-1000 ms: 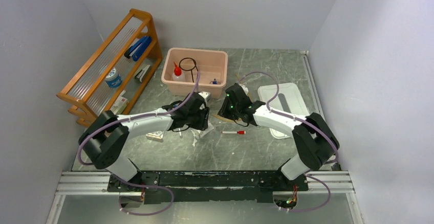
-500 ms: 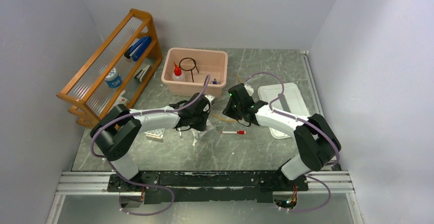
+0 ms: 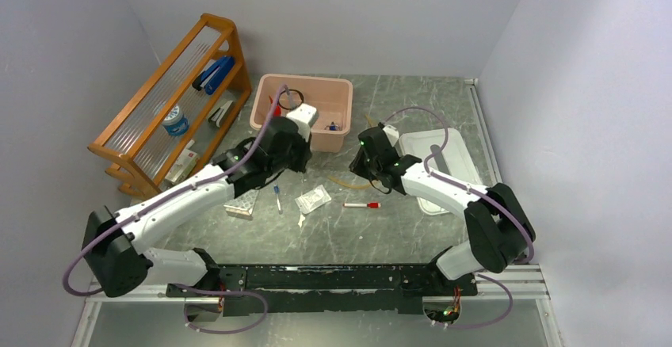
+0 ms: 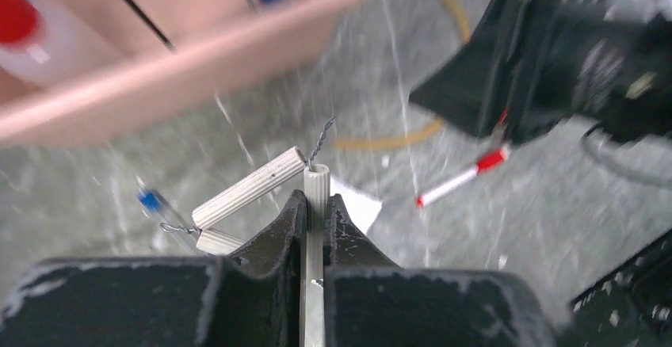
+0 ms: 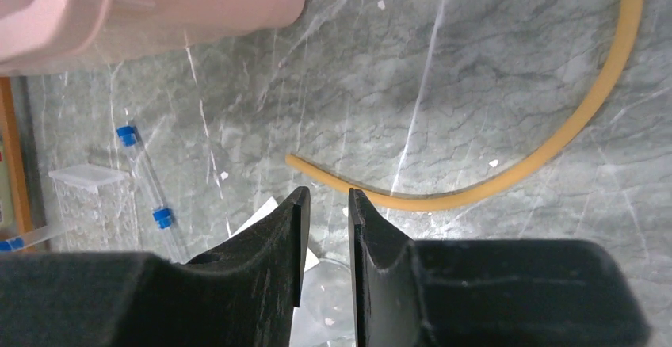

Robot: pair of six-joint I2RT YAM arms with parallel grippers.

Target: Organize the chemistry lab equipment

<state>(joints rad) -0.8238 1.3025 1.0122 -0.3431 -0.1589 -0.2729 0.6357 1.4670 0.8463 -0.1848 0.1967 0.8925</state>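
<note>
White triangle [image 4: 250, 186]: ribbed tubes, twisted wire, in left gripper [image 4: 315, 206]

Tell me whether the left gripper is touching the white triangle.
Touching. The left wrist view shows the left gripper shut on one rod of the white triangle, both jaws pressed against it.

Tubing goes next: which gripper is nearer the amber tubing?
Right. The right gripper hangs at one end of the amber tubing; the left gripper, jaws shut on a white triangle, is farther off beside the pink bin.
</note>
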